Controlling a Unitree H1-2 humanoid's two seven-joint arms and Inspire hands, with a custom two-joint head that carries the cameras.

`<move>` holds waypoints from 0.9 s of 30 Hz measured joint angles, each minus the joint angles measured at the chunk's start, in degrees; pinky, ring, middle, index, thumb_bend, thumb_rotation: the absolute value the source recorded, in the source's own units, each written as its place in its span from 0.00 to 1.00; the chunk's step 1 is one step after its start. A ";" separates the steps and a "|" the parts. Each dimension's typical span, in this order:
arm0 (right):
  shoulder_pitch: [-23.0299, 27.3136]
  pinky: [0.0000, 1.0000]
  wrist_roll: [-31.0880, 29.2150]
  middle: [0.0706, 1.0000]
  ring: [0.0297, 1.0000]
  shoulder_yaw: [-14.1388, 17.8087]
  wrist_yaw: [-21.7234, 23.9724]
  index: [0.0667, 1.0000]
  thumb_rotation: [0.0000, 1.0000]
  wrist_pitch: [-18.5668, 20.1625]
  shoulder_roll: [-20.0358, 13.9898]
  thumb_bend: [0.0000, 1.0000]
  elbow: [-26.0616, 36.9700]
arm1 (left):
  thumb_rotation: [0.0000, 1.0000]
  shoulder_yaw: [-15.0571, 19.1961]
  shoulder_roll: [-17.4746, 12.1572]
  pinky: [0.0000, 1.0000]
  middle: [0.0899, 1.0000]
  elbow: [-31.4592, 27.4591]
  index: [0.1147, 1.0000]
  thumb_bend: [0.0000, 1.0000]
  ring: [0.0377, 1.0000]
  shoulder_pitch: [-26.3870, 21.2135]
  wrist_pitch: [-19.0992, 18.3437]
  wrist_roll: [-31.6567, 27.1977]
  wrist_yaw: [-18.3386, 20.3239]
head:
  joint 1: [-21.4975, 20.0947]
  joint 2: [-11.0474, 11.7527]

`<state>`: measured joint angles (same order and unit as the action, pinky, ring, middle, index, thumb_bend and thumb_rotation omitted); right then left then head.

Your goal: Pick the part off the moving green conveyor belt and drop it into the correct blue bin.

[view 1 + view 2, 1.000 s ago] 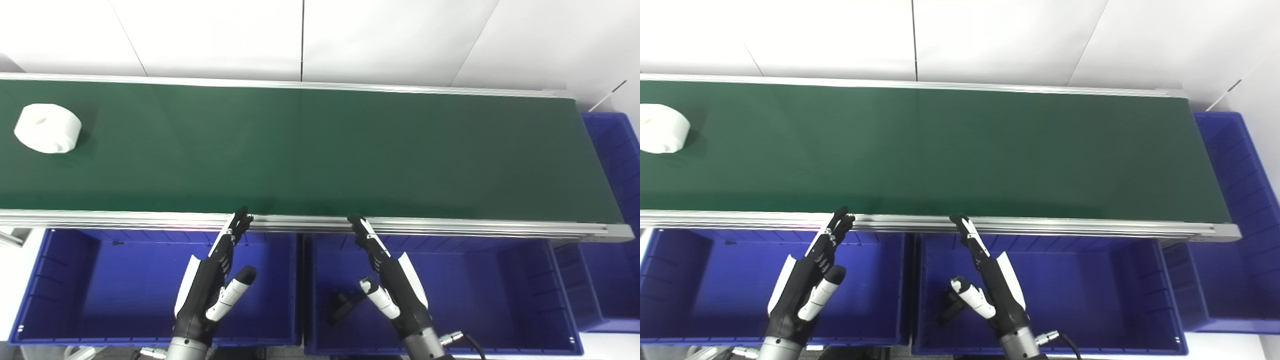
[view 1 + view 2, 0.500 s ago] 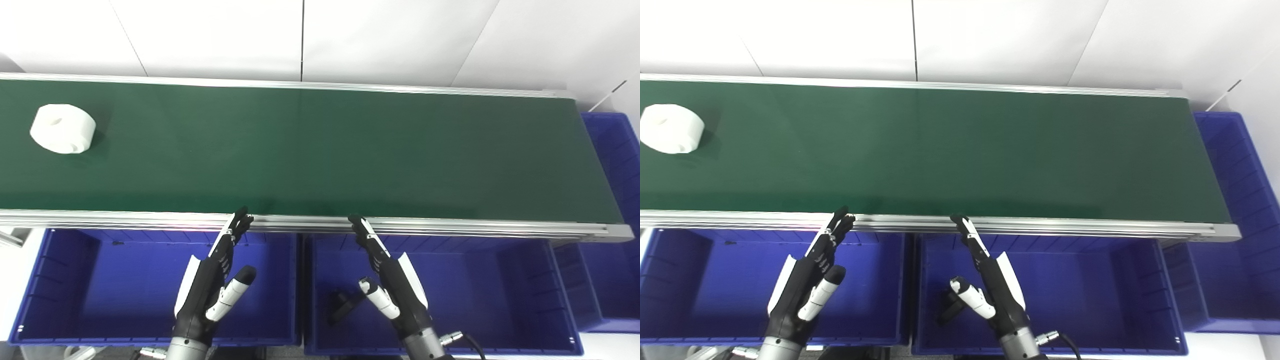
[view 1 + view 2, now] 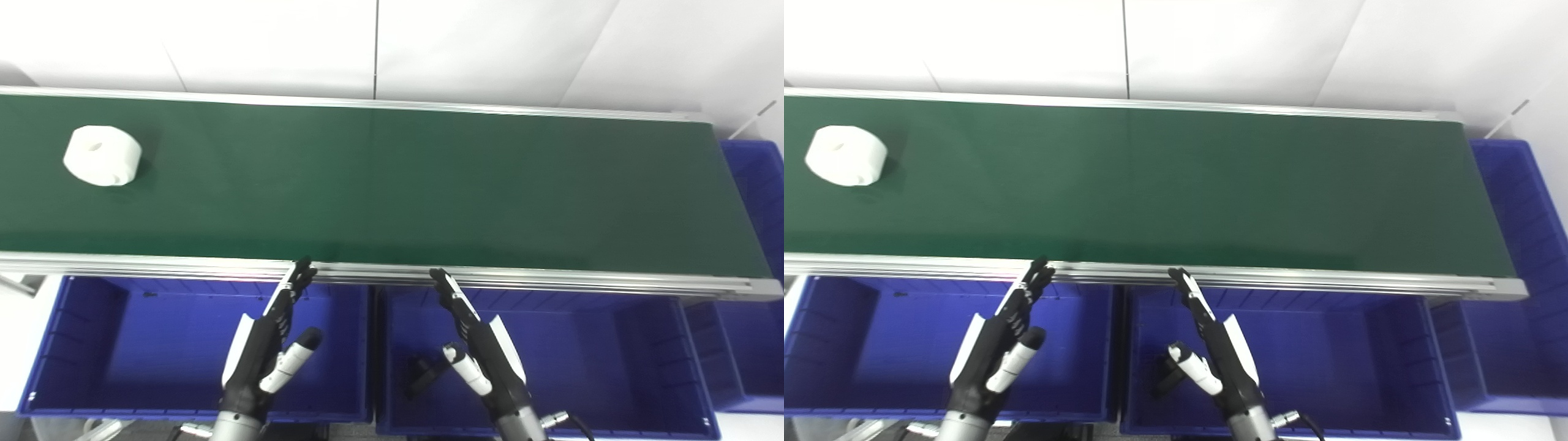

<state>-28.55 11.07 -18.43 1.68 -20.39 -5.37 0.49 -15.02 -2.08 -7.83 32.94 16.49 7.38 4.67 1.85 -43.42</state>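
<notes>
A white round part (image 3: 102, 155) with a hole in its top lies on the green conveyor belt (image 3: 392, 184) at the far left. My left hand (image 3: 267, 346) hovers open over the left blue bin (image 3: 86, 349), fingers stretched toward the belt's near rail. Over the middle blue bin (image 3: 588, 361) my right hand (image 3: 481, 346) is open too, fingertips at the rail. Neither hand holds anything. Both are far from the white part.
A small black part (image 3: 421, 375) lies on the floor of the middle bin, beside my right thumb. A third blue bin (image 3: 756, 190) stands past the belt's right end. A silver rail (image 3: 551, 280) runs along the belt's near edge. White wall panels rise behind.
The white part has travelled rightward along the belt. The camera has shifted slightly. Both hands stay in the same open pose over the bins.
</notes>
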 measured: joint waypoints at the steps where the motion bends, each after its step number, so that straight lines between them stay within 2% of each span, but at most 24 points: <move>1: 0.18 0.96 -0.23 1.00 0.97 0.24 0.00 0.96 0.98 -0.99 -0.13 0.89 -1.05 | 0.78 -0.08 0.38 0.95 0.92 1.15 0.93 0.65 0.94 -0.14 0.97 0.17 -0.12 | 2.18 1.83; 2: 0.33 0.97 -0.60 1.00 0.97 0.45 -0.01 0.97 0.99 -1.84 -0.34 0.90 -1.98 | 0.76 -0.16 0.76 0.92 0.91 2.10 0.91 0.67 0.93 -0.32 1.48 0.35 -0.30 | 3.94 3.76; 5: 1.09 0.97 -1.16 1.00 0.98 0.61 -0.01 0.96 1.00 -2.81 -0.98 0.90 -4.08 | 0.71 -0.36 1.38 0.87 0.90 4.50 0.89 0.69 0.91 -1.03 3.35 0.46 -0.67 | 5.19 5.01; 6: 1.38 0.97 -1.35 1.00 0.98 0.60 -0.01 0.96 1.00 -2.84 -1.21 0.90 -4.59 | 0.70 -0.34 1.54 0.87 0.89 5.53 0.89 0.69 0.90 -1.41 3.96 0.46 -0.82 | 6.32 6.58; 9: 1.90 0.97 -1.84 1.00 0.98 0.48 -0.04 0.96 1.00 -2.99 -1.80 0.92 -5.17 | 0.68 -0.19 2.19 0.85 0.88 8.12 0.87 0.70 0.88 -2.23 5.60 0.72 -1.49 | 6.94 7.64; 11: 2.08 0.97 -2.00 1.00 0.98 0.40 -0.09 0.97 1.00 -3.19 -1.95 0.94 -5.99 | 0.68 -0.15 2.58 0.84 0.87 9.14 0.86 0.70 0.88 -2.45 6.26 1.15 -2.00 | 7.64 9.48; 13: 2.13 0.97 -2.05 1.00 0.98 0.27 -0.17 0.97 1.00 -3.19 -1.95 0.95 -6.60 | 0.68 -0.12 2.62 0.84 0.87 9.48 0.86 0.70 0.88 -2.51 6.43 1.82 -2.08 | 7.65 9.49; 17: 2.57 0.98 -2.60 1.00 0.99 -0.08 -0.37 0.98 1.00 -3.24 -1.97 0.97 -7.17 | 0.68 0.07 2.61 0.82 0.85 10.16 0.84 0.73 0.87 -2.78 6.46 2.15 -2.20 | 9.92 11.51; 20: 3.20 0.97 -2.85 1.00 0.99 -0.35 -0.89 0.98 1.00 -3.29 -2.27 0.95 -8.03 | 0.67 0.04 2.61 0.78 0.85 10.44 0.83 0.76 0.86 -3.07 6.23 3.30 -2.50 | 10.98 12.21; 27: 3.61 0.94 -2.59 1.00 0.97 -1.84 -3.12 0.99 1.00 -3.30 -3.60 0.92 -8.25 | 0.65 0.03 2.76 0.74 0.83 12.08 0.81 0.75 0.83 -3.64 6.70 3.48 -3.24 | 12.30 14.15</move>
<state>-24.94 8.47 -20.27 -1.44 -23.69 -8.97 -7.77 -14.99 0.67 4.25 29.30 23.19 10.86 1.43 14.15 -29.27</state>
